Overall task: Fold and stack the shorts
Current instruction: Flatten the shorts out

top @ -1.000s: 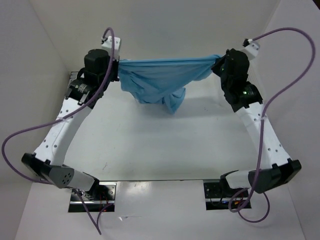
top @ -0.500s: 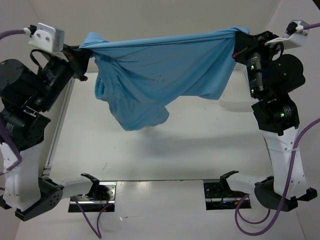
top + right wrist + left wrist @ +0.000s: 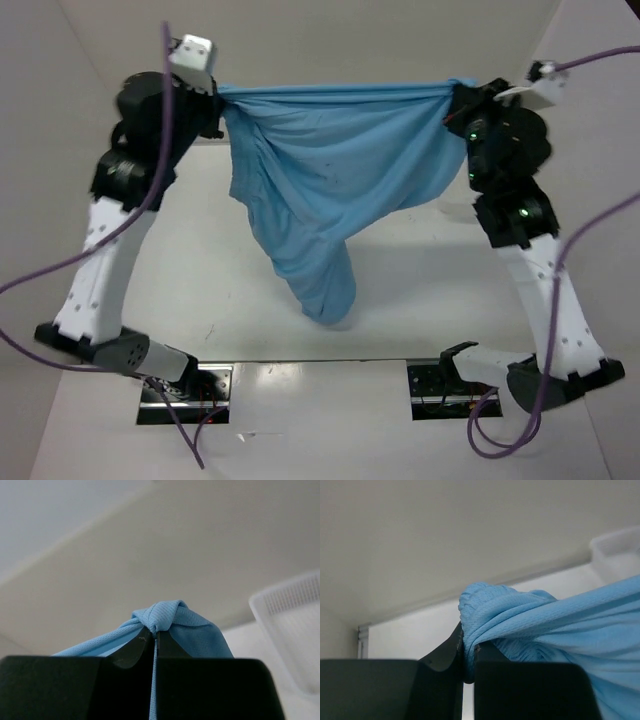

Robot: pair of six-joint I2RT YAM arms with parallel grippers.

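Observation:
The light blue shorts hang in the air, stretched taut between my two raised grippers, with a loose fold drooping down toward the table at the centre. My left gripper is shut on the left corner of the shorts; the bunched fabric shows pinched between its fingers. My right gripper is shut on the right corner; the fabric is wrapped over its fingertips. No drawstring shows.
A white mesh basket stands at the far right of the table, also in the left wrist view. The white table lies below, walled at the back and sides. The arm bases sit at the near edge.
Both arms have risen and come partway back down, still holding the shorts. The cloth has swung, and its drooping fold now hangs lower, toward the table's middle front.

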